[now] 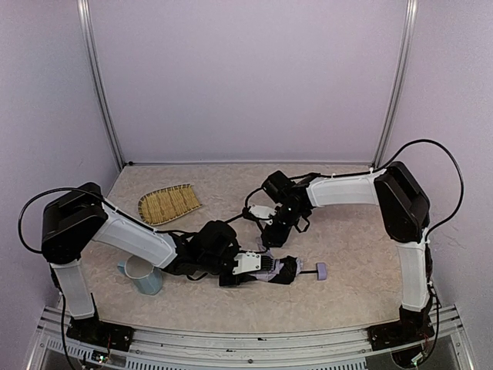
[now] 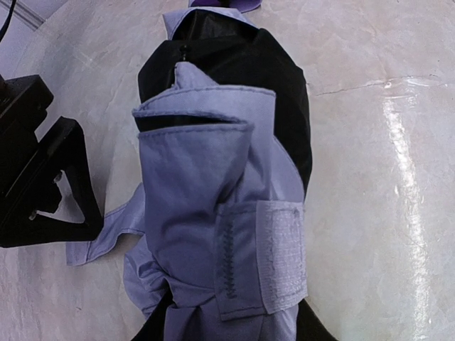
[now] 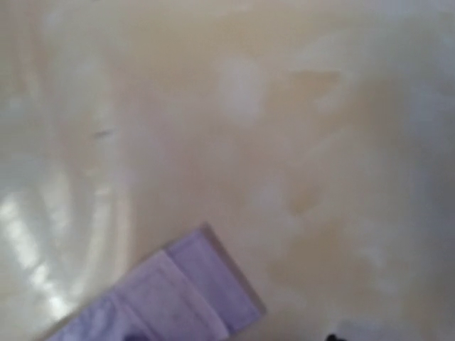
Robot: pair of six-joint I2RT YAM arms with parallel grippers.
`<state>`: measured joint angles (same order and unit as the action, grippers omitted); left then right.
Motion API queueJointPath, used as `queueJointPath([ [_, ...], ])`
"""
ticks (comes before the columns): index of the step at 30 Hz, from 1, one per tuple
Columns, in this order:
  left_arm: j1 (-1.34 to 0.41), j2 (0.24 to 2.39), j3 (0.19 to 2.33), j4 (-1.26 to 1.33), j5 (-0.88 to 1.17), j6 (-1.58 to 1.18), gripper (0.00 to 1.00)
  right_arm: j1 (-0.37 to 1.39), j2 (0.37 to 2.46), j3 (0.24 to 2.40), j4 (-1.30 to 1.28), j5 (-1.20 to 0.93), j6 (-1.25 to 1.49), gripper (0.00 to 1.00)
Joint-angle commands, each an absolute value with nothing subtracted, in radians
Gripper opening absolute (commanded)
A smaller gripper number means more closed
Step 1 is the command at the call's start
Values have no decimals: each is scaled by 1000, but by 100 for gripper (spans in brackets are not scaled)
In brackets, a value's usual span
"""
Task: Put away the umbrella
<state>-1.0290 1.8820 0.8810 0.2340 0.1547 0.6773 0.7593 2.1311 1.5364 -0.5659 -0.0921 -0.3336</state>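
Observation:
The folded umbrella (image 1: 279,270) lies on the table at front centre, lavender fabric bunched over black lining, with its handle knob (image 1: 322,270) pointing right. My left gripper (image 1: 248,264) is closed around its left end. In the left wrist view the umbrella (image 2: 206,185) fills the frame, with a velcro strap tab (image 2: 281,256) across it, and my fingers just show at the bottom edge on both sides of the fabric. My right gripper (image 1: 273,230) is down at the table just behind the umbrella. Its black finger (image 2: 67,181) shows beside the fabric. The blurred right wrist view shows only a lavender strap end (image 3: 186,297) on the table, with no fingers visible.
A light blue cup (image 1: 143,275) stands at the front left, close under my left arm. A woven bamboo tray (image 1: 169,203) lies at the back left. A black cable (image 1: 254,202) trails by the right wrist. Purple walls enclose the table.

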Motion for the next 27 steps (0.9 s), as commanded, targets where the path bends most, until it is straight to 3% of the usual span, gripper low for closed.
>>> queueJointPath([
  [1,-1045,1960,842,9,213,686,0,764,2109,1548,-648,-185,-424,59],
  [8,-1044,1963,845,5,215,685,0,727,2034,1598,-642,-244,-470,67],
  [13,-1044,1965,845,4,219,685,0,738,2058,1585,-619,-282,-477,81],
  [27,-1044,1980,856,-5,224,685,0,701,2134,1533,-604,-225,-433,70],
])
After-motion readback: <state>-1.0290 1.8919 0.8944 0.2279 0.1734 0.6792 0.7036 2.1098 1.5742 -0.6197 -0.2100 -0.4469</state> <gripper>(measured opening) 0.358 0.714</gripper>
